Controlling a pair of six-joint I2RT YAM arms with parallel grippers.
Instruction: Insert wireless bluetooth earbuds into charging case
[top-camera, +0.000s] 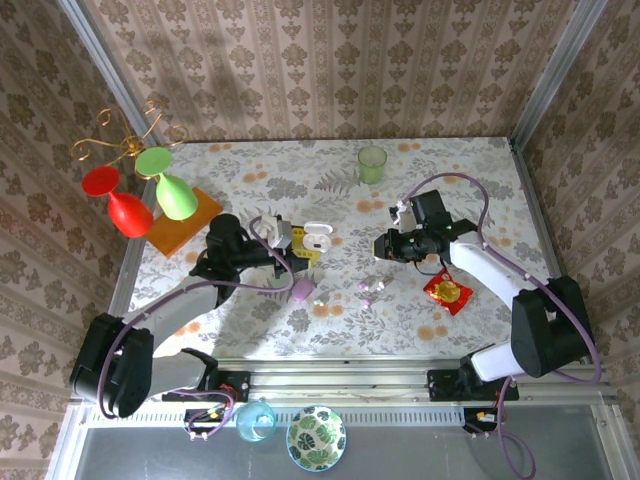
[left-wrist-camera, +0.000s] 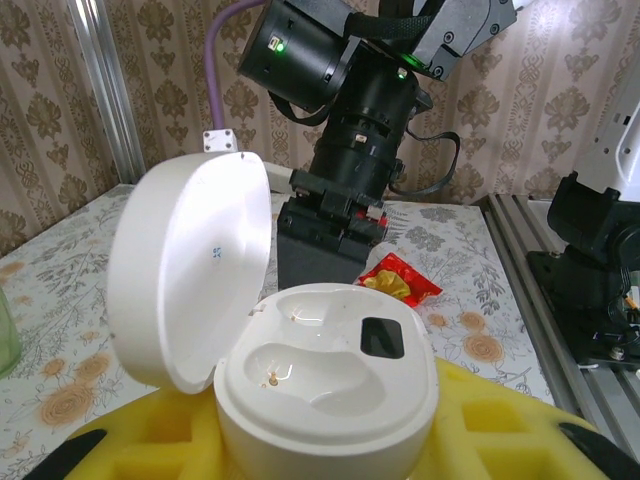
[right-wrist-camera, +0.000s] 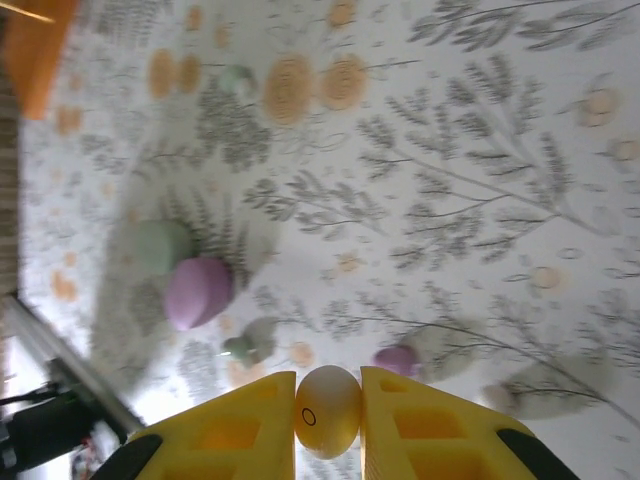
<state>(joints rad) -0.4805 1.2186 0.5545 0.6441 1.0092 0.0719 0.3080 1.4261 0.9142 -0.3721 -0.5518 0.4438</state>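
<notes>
Two empty sockets (left-wrist-camera: 280, 370) face up in the white charging case (left-wrist-camera: 330, 390), clamped by my left gripper (top-camera: 296, 243), with the lid (left-wrist-camera: 185, 270) open at 10 o'clock in the wrist view. At 3 o'clock from it, my right gripper (top-camera: 388, 245) pinches one pale earbud (right-wrist-camera: 327, 410) between its pads (right-wrist-camera: 240, 430). I think I must align the bud with a socket, descend slowly, and release only when it sits. The flowered table (top-camera: 450, 170) carries a purple case (right-wrist-camera: 197, 292) and, at 12 o'clock, a green cup (top-camera: 372, 163); patterned wallpaper (top-camera: 300, 60) surrounds all.

My right gripper (right-wrist-camera: 327, 432) is pinching a cream earbud (right-wrist-camera: 327, 408); my left gripper (left-wrist-camera: 320, 445) is holding the white charging case (left-wrist-camera: 330, 395) upright, lid open, wells empty.
</notes>
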